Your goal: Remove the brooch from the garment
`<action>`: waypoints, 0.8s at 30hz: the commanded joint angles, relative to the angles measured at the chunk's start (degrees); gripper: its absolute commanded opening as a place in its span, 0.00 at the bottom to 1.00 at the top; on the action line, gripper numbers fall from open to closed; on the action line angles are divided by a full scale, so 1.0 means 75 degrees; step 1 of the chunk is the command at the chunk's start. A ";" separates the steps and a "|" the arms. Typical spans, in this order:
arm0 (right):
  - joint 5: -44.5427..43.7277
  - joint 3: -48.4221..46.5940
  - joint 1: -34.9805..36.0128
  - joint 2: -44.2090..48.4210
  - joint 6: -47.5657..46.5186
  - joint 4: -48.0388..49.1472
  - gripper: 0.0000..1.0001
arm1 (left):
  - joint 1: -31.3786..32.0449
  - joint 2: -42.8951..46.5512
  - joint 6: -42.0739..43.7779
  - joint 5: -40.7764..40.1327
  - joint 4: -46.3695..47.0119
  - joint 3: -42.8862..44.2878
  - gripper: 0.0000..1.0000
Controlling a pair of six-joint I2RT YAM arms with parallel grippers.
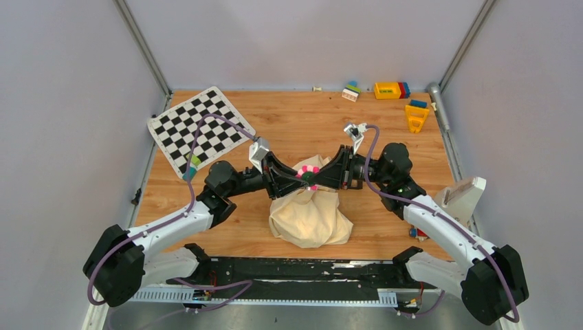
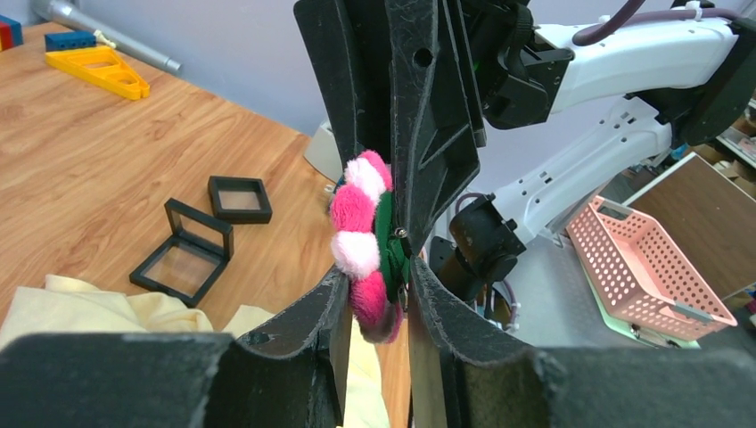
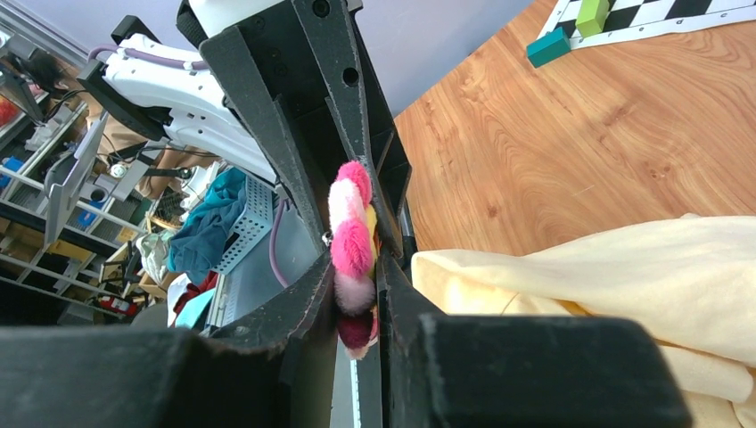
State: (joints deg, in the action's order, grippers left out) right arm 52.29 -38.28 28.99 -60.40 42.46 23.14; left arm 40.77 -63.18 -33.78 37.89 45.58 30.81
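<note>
Top cam: both arms reach inward & meet over the mid-bench [image 1: 302, 127]. We see L tool [image 1: 298, 177] and R tool [image 1: 322, 176] tip to tip, w/ the brooch [image 1: 309, 176] btwn them, green back facing the cam. The cream garment [image 1: 309, 220] is bunched in a heap on the table, well below the tools. A checkerboard [image 1: 199, 127] lies at the far L corner. Toy blocks [image 1: 390, 90] sit along the far R edge, well apart from the cloth.

L wrist cam: L tool's fingers [image 2: 325, 325] stand close on either side of the brooch's lower petals & are still part open, so we read it as not yet pinching the brooch. R tool's fingers come in from above along its green back. Two black square frames [image 2: 187, 259] lie on the wood beyond the cloth.

R wrist cam: R tool's fingers [image 3: 299, 308] are pressed onto the brooch's bottom petals w/ only a narrow gap, pinching it. L tool's fingers enter from above, flanking the upper petals. The garment lies well below the R fingers. The pin is no longer thru the cloth. A green block [image 3: 591, 13] & a teal block [image 3: 546, 46] sit by the checkerboard's corner.
</note>
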 commanded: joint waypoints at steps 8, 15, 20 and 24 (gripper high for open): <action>0.0466 -0.0168 0.0129 0.0084 -0.0001 0.0654 0.00 | 0.0014 -0.0231 -0.0132 0.0502 0.0091 0.0343 0.39; 0.0503 -0.0204 0.0152 0.0090 0.0026 0.0694 0.00 | 0.0022 -0.0426 -0.0271 0.0828 0.0168 0.0436 0.40; 0.0492 -0.0198 0.0145 0.0130 0.0014 0.0659 0.00 | 0.0015 -0.0439 -0.0321 0.0838 0.0278 0.0410 0.37; 0.0411 -0.0158 0.0160 0.0153 -0.0023 0.0632 0.00 | 0.0020 -0.0203 -0.0241 0.0713 0.0281 0.0311 0.39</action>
State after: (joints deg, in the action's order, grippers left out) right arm 54.61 -38.28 29.28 -60.38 42.13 23.92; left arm 40.51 -65.69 -36.16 43.35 46.92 32.34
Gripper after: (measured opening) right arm 0.194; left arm 0.393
